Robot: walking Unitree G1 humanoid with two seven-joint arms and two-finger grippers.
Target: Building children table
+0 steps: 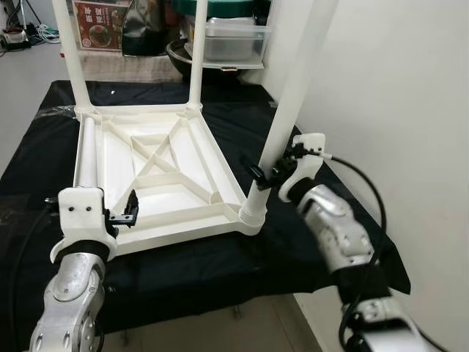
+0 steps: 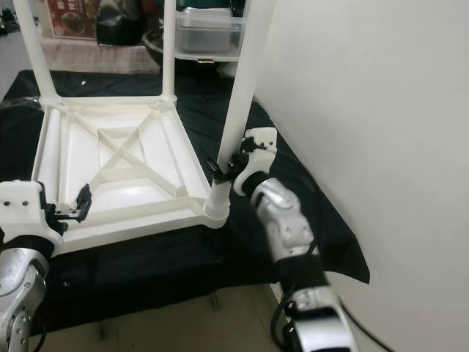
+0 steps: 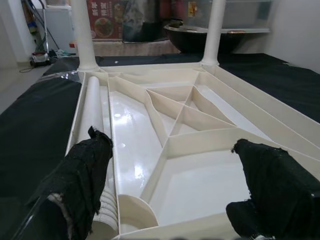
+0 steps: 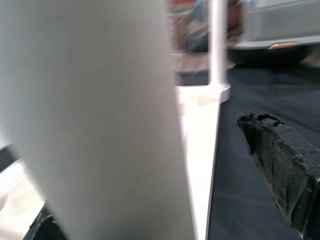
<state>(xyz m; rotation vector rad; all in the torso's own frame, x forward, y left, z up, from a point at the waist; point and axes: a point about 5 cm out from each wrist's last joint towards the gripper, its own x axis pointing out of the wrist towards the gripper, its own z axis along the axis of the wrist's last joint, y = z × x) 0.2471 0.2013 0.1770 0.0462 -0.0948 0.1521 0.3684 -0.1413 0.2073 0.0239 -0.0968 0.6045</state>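
Right pincer [image 1: 267, 170], apart around the leg [image 1: 289, 110]: seat it plumb. Left pincer [image 1: 123, 213], apart, steadies the top [image 1: 176, 172].

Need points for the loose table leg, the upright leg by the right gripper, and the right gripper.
loose table leg [image 1: 86, 150], left eye view, middle of the tube lying inside the upturned tabletop.
upright leg [image 1: 287, 110], left eye view, mid shaft.
right gripper [image 1: 270, 173], left eye view, between its fingertips at the leg.
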